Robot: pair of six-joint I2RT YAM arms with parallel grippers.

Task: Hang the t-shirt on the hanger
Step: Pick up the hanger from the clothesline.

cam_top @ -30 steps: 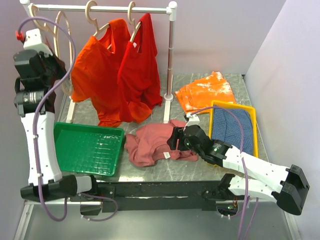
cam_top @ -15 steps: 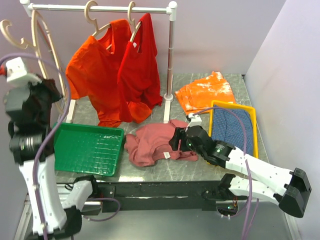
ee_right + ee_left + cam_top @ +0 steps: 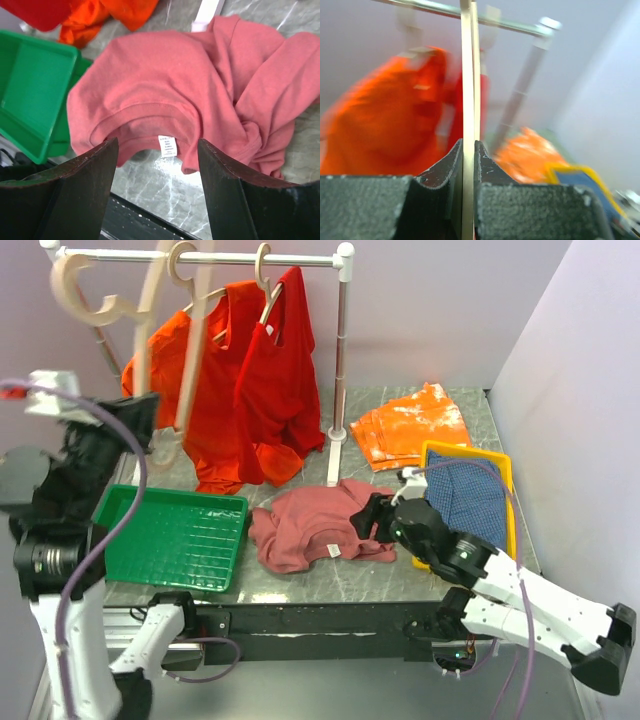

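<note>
Holding the hanger (image 3: 469, 75) by its thin edge, the left gripper (image 3: 468, 155) has both jaws pressed flat against the beige strip and carries it high at the upper left of the top view. Below it sits one green tray (image 3: 170, 530). Behind, one white rail (image 3: 300, 260) bears two more hangers, one with an orange shirt (image 3: 200, 390), one with a red shirt (image 3: 280, 370). At centre the single t-shirt (image 3: 300, 530) lies crumpled on the table, collar and white label facing the near edge. The right gripper (image 3: 156, 150) hovers well above the shirt's right side, fingers spread wide and grasping nothing. Further right lie one folded orange cloth (image 3: 410, 425) and one yellow tray (image 3: 470, 448) with a blue cloth (image 3: 465, 490). By my reading the hanger is fetched and the shirt not yet taken; next, the right fingers should drop and pinch the collar beside the label, then raise it so the neck opens for the hanger.
</note>
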